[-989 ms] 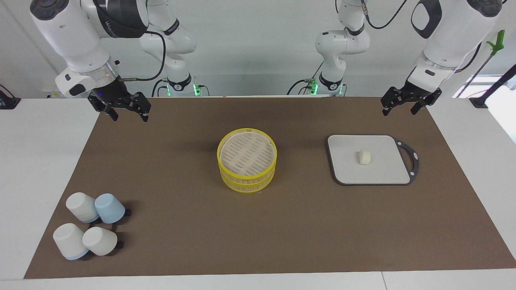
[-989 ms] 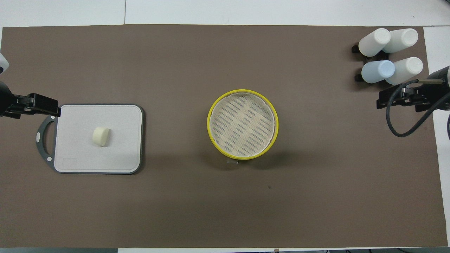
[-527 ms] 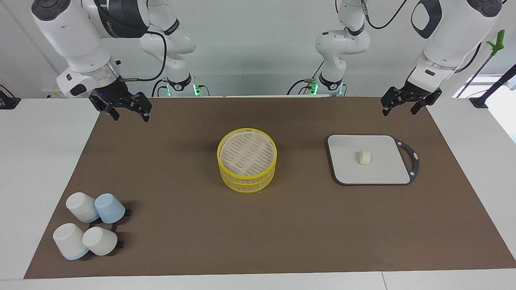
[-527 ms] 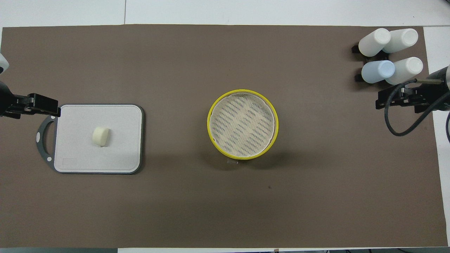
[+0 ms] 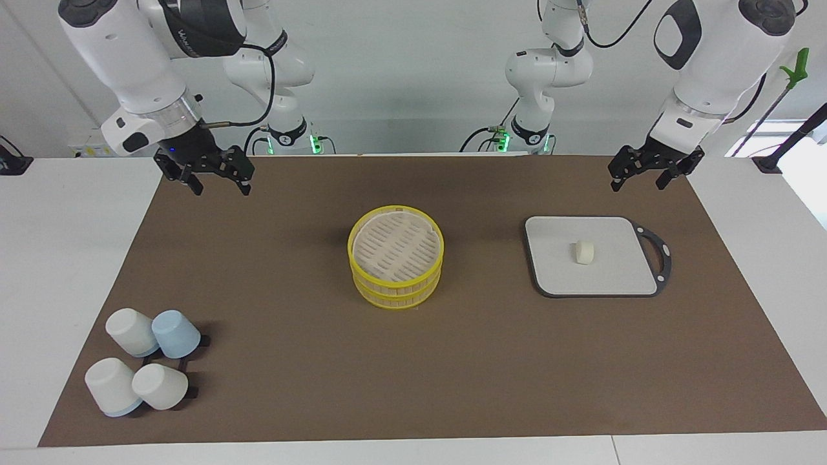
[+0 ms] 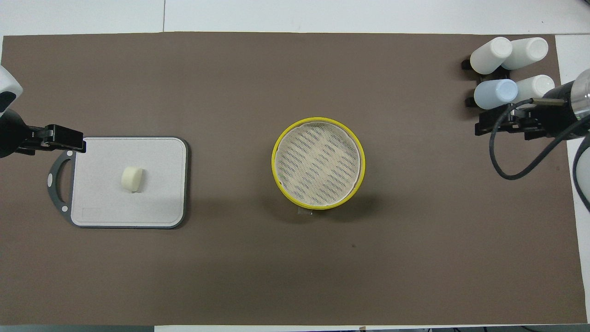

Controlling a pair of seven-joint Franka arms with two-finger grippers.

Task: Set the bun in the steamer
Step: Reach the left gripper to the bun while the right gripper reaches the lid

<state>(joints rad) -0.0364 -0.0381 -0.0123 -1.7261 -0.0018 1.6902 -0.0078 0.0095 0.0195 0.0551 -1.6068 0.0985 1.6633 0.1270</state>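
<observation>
The bun (image 5: 584, 252) lies on its side in the middle of a grey square board (image 5: 555, 274); it also shows in the overhead view (image 6: 132, 179). The steamer (image 5: 396, 256) stands at the mat's centre as two stacked yellow-rimmed tiers with a slatted beige top, and it shows in the overhead view too (image 6: 318, 162). My left gripper (image 5: 636, 185) is open and empty, up in the air over the mat beside the board's handle corner (image 6: 64, 138). My right gripper (image 5: 221, 190) is open and empty, over the mat at the right arm's end (image 6: 500, 127).
Several upturned white and pale blue cups (image 5: 143, 368) sit on black stands at the right arm's end, farther from the robots (image 6: 509, 67). The board's dark handle (image 5: 660, 258) points toward the left arm's end. A brown mat (image 5: 413, 361) covers the table.
My right gripper has shifted a little toward the middle of the table. My left gripper has barely moved. The bun and steamer have not moved.
</observation>
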